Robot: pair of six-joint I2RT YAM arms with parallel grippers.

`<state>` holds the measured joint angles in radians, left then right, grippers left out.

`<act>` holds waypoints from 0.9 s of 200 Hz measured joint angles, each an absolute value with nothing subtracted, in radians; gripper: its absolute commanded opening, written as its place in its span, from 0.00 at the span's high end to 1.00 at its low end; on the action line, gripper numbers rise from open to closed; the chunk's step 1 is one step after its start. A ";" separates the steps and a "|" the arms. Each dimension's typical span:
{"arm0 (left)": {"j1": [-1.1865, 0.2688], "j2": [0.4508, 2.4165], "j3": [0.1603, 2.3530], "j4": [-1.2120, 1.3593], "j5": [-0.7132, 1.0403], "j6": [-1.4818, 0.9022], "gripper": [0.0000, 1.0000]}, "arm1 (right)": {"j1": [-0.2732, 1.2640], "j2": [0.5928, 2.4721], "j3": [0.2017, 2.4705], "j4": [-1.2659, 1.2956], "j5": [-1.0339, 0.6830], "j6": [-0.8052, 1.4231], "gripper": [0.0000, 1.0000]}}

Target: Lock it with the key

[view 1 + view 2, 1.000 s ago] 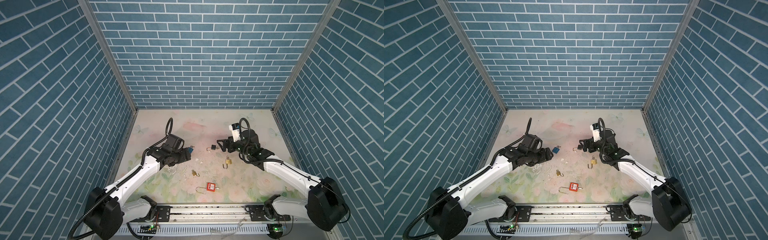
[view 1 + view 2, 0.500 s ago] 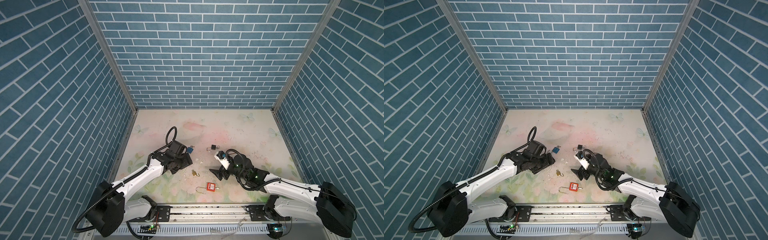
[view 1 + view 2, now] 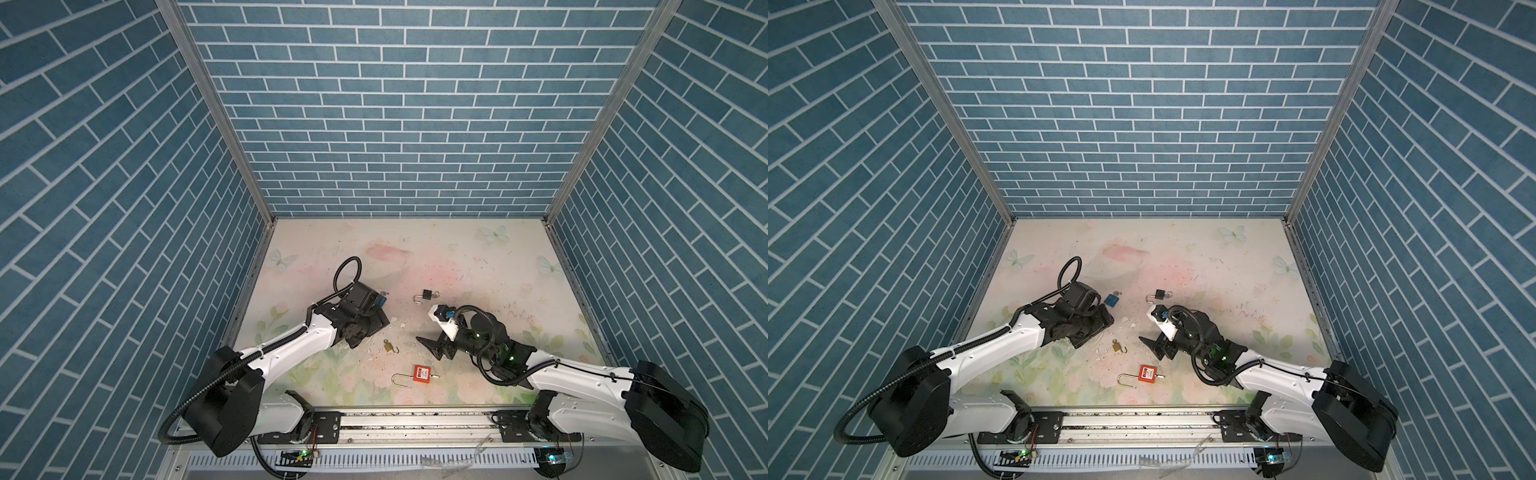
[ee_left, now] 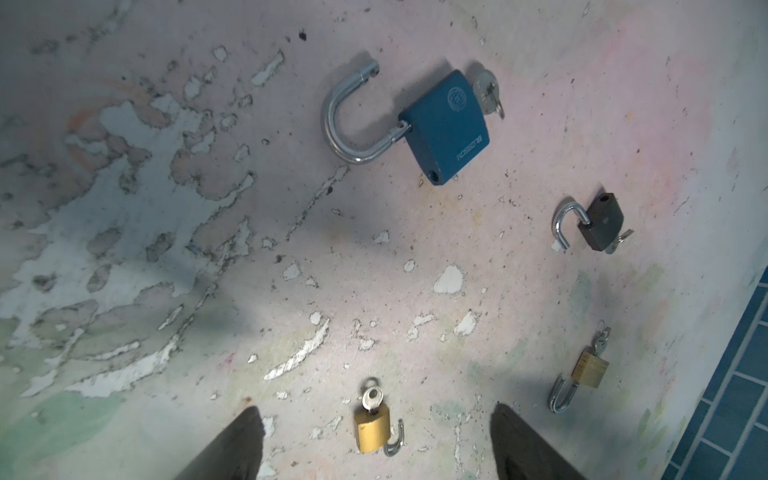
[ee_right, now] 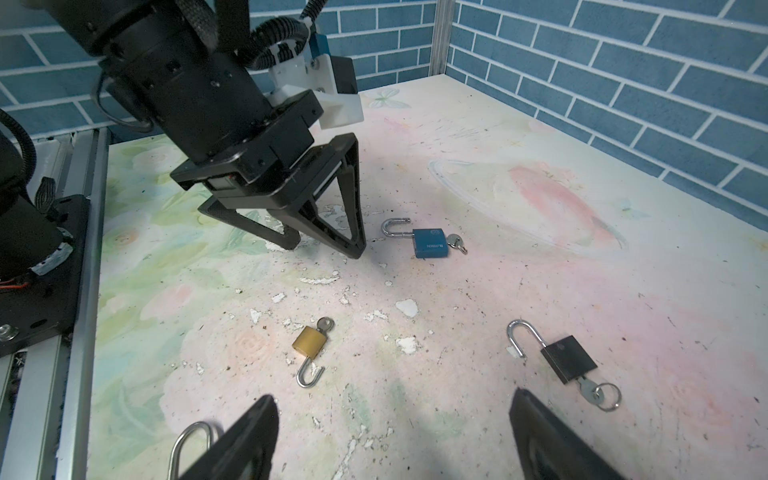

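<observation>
Blue brick-patterned walls (image 3: 374,124) box in a worn floral tabletop (image 3: 457,257), over which we see the left gripper (image 5: 324,247) and the right gripper (image 5: 390,401) both spread wide and pinching nothing. Around them lie the padlocks, shackles swung open — the blue metal padlock (image 4: 446,129) just beside the left claw with a silver key (image 4: 484,89) in its base, the red square padlock (image 3: 421,372) toward the near edge, the black square padlock (image 5: 567,359) farther back, and the small brass padlock (image 5: 309,341) in the middle, keys in both.
</observation>
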<state>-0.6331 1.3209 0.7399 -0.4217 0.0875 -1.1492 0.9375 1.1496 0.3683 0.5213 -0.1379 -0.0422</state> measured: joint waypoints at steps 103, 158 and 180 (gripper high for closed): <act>-0.641 1.501 0.821 -0.361 0.056 -1.179 0.13 | 0.941 1.232 0.350 0.599 -0.090 -0.042 0.16; -0.611 1.652 0.941 -0.315 0.044 -1.127 0.13 | 0.942 1.255 0.350 0.631 -0.092 -0.042 0.16; -0.595 1.707 0.971 -0.316 0.032 -1.105 0.13 | 0.942 1.274 0.350 0.643 -0.093 -0.042 0.16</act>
<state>-0.5949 1.7069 0.9710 -0.3164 0.0322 -1.1053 0.9424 1.2739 0.3504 0.6430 -0.0925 -0.0422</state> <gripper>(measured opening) 0.869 0.845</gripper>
